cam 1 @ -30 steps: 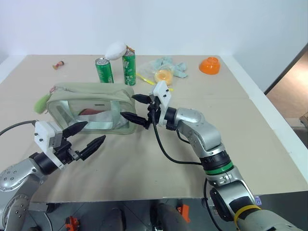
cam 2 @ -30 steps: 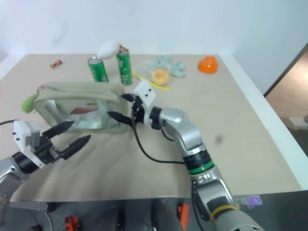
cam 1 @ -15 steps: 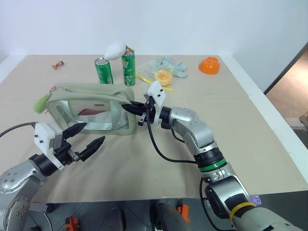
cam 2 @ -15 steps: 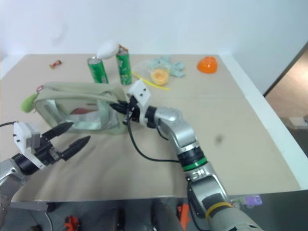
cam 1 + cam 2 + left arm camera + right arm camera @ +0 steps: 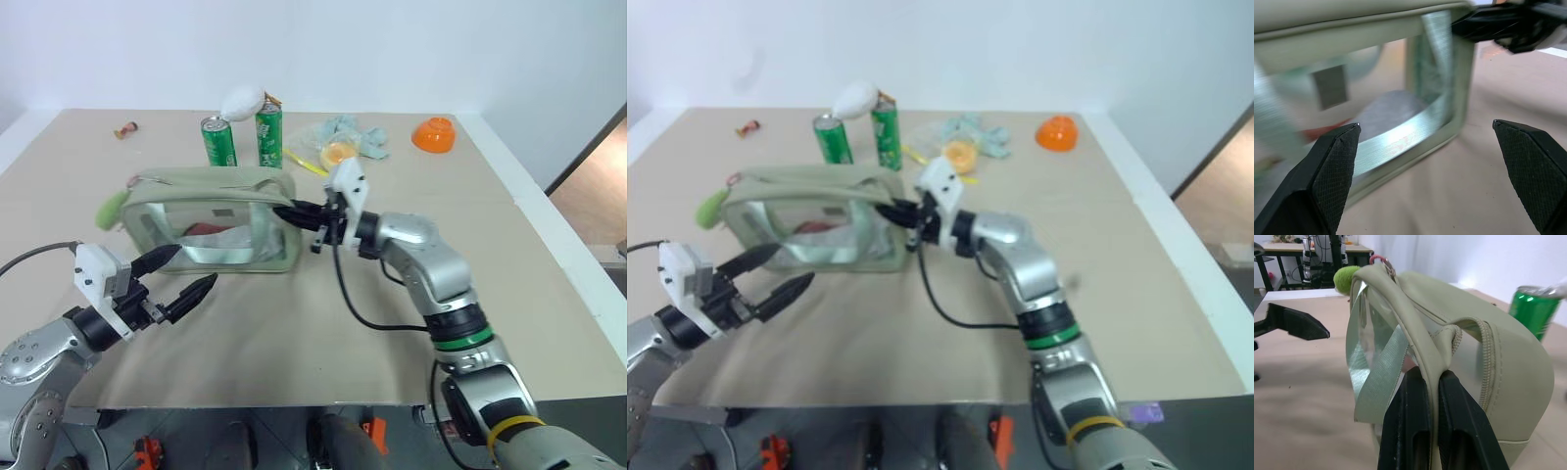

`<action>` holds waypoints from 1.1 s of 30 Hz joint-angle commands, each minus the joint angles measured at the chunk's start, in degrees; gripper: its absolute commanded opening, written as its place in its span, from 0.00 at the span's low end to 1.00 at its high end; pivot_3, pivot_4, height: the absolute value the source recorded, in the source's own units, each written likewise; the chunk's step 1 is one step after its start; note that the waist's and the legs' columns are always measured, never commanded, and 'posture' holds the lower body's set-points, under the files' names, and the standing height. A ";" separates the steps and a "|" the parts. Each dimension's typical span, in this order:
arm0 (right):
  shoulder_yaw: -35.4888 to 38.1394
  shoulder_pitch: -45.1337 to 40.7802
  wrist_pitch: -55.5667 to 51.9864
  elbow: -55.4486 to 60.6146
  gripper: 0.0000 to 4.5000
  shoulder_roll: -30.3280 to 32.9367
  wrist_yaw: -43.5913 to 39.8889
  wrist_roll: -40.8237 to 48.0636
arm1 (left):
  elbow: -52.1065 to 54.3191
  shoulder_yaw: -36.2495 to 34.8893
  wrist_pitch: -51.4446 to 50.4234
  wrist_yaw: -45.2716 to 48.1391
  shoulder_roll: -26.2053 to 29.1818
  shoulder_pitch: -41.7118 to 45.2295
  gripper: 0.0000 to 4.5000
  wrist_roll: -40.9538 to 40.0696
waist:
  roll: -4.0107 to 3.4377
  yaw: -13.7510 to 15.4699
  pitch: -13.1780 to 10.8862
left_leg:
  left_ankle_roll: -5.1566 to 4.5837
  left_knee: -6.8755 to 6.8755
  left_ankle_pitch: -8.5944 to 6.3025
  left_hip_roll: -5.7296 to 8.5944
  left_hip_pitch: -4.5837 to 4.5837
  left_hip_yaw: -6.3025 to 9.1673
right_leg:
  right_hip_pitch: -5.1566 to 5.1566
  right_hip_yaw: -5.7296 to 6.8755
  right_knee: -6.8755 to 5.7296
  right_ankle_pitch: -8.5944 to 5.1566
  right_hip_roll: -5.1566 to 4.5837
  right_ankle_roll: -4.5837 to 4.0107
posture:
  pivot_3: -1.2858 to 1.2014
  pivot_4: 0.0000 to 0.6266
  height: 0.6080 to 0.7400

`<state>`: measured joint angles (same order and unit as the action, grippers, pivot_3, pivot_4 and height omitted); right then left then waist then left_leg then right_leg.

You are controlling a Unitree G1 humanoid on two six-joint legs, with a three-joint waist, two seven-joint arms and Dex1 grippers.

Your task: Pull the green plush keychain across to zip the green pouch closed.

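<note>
Pouch [image 5: 211, 211] corner now pinched by closed right claw [image 5: 297, 211], left claw [image 5: 186, 279] still open

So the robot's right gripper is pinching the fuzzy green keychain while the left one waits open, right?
Not quite. The right gripper is pinching the pouch at its end seam, as the right wrist view shows. The keychain hangs free at the pouch's far end, untouched. The left gripper does wait open.
</note>
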<state>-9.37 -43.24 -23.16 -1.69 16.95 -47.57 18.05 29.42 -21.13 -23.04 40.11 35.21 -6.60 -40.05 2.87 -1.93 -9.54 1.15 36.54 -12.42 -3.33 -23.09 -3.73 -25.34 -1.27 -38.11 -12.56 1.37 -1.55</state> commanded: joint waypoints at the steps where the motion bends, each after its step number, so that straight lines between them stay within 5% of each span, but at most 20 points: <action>1: 4.94 1.24 -0.48 6.43 0.01 4.70 -2.15 2.96 | 0.61 -0.28 -0.22 0.72 1.04 0.89 1.00 -0.67 | 0.00 0.04 0.00 | 0.00 0.00 0.00 0.00 0.00 -0.01 | 0.00 -0.01 0.01 0.00 0.00 0.00 | 0.52 0.24 1.00; 12: 13.40 16.66 6.53 8.37 0.01 23.13 -15.81 6.17 | -0.43 0.81 -2.16 1.47 2.25 4.02 1.00 -1.12 | -0.02 0.57 -0.01 | 0.00 -0.01 0.00 -0.02 0.04 0.00 | 0.02 0.04 0.01 -0.03 0.10 -0.04 | 0.52 0.24 1.00; 16: 13.82 19.32 10.08 5.67 0.01 25.42 -17.27 5.28 | -0.83 1.84 -2.71 1.34 2.27 5.49 1.00 -0.65 | -0.03 0.69 -0.02 | 0.00 0.01 0.00 -0.02 0.14 0.00 | 0.11 0.07 0.00 -0.03 0.12 -0.04 | 0.52 0.24 1.00; 23: 14.27 18.69 11.97 5.38 0.54 23.45 -11.56 4.23 | -0.95 2.12 -3.29 1.02 2.48 6.60 1.00 -0.39 | -0.03 0.66 -0.02 | 0.00 0.03 0.00 0.00 0.21 -0.01 | 0.13 -0.04 -0.01 0.02 0.15 0.00 | 0.52 0.24 1.00; 33: 13.85 19.90 4.86 11.45 0.54 18.68 -3.58 7.43 | -2.91 1.89 -3.04 1.30 3.05 8.18 1.00 0.66 | -0.03 0.64 -0.02 | 0.01 0.00 0.00 -0.08 0.20 0.01 | 0.12 -0.04 -0.02 0.00 0.19 -0.03 | 0.52 0.24 1.00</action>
<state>2.80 -22.75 -17.64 7.33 35.93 -52.12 23.91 26.21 -18.27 -26.75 41.41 37.29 0.99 -39.85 2.84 -1.29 -9.56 1.16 36.54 -12.42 -3.41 -22.89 -3.72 -25.22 -1.30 -38.13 -12.56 1.56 -1.58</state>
